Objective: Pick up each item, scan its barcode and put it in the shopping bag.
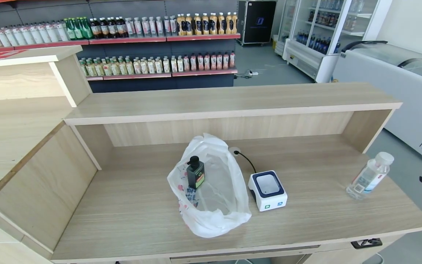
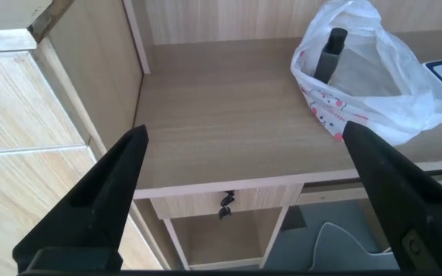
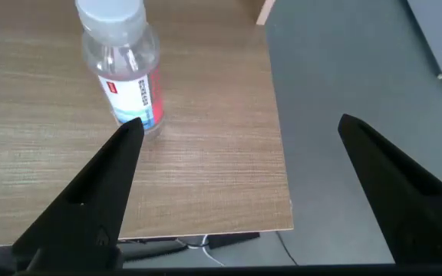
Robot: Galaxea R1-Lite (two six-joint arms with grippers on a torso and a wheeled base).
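Note:
A white plastic shopping bag [image 1: 211, 205] stands open at the middle of the wooden counter [image 1: 306, 220]. Inside it a dark bottle [image 1: 195, 172] with a black cap stands upright. Just right of the bag sits the white barcode scanner [image 1: 267, 190]. A clear water bottle [image 1: 370, 176] with a white cap stands near the counter's right end. My right gripper [image 3: 240, 121] is open, hanging over the counter's right front corner, close to the water bottle [image 3: 125, 69] but apart from it. My left gripper [image 2: 245, 129] is open and empty off the counter's front left, with the bag [image 2: 390, 92] and dark bottle [image 2: 330, 54] beyond it.
A raised shelf [image 1: 233, 102] runs along the back of the counter, and a wooden side wall [image 1: 42, 183] closes its left end. The scanner's black cable [image 1: 245, 159] runs to a hole at the back. A drawer with a key [image 2: 226, 205] sits under the front edge. A freezer [image 1: 408, 95] stands on the right.

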